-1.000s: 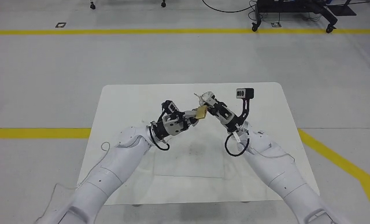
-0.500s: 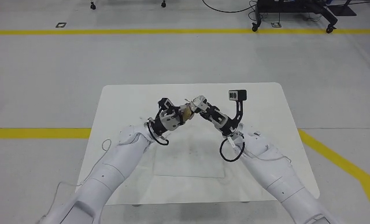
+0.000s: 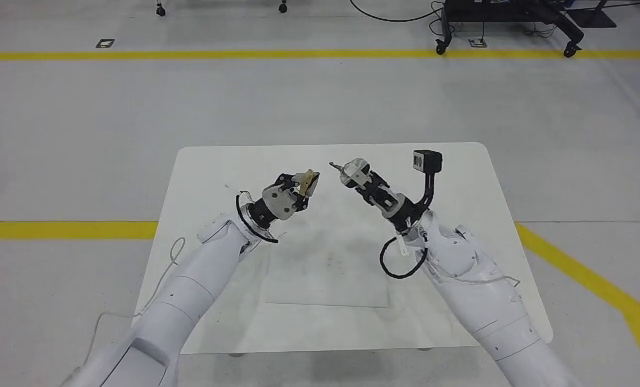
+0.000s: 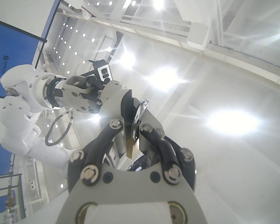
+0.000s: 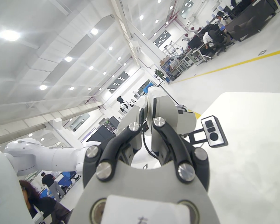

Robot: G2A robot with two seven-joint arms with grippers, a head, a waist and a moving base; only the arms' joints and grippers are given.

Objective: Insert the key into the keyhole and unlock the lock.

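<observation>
The key [image 3: 334,166] is only a thin sliver poking past my right gripper [image 3: 347,171]. Its head is buried between fingers pressed together on it, and I cannot make out its teeth. The lock [image 4: 131,149] is a small brass block with a silvery shackle [image 4: 141,109]. My left gripper [image 4: 136,120] pinches it by its shackle, and its body sticks out clear of the fingers. I cannot see the keyhole or tell whether the shackle is latched. Both things hang in the air above the white table [image 3: 220,167], key and lock near each other but apart.
</observation>
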